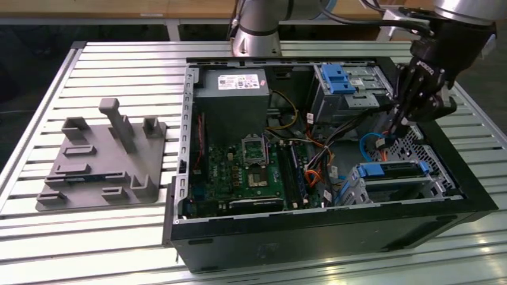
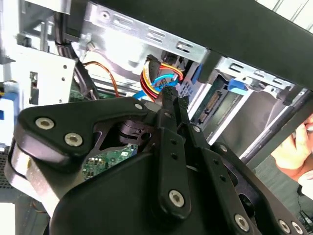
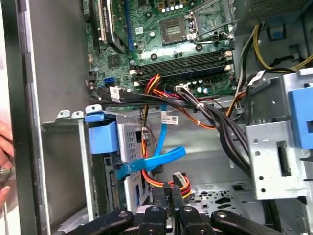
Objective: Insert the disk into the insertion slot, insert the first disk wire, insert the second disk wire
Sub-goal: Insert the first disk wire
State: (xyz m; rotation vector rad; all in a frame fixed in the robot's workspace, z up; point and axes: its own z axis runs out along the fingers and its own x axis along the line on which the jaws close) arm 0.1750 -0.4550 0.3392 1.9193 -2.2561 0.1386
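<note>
Claw (image 3: 170, 190) seemingly clenched on the wire plug (image 3: 180, 179), near the disk (image 3: 101, 138) seated in the insertion slot (image 1: 357, 189).

One disk (image 1: 393, 170), one insertion slot (image 1: 358, 191), one gripper (image 1: 393, 133)

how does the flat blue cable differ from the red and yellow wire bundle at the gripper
The blue cable is one flat, single-colour ribbon; the multicoloured wire is several thin red, yellow and black strands. The blue cable hangs loose and ungripped; the multicoloured wire has its end pinched in the shut gripper. Both run inside the computer case.
</note>
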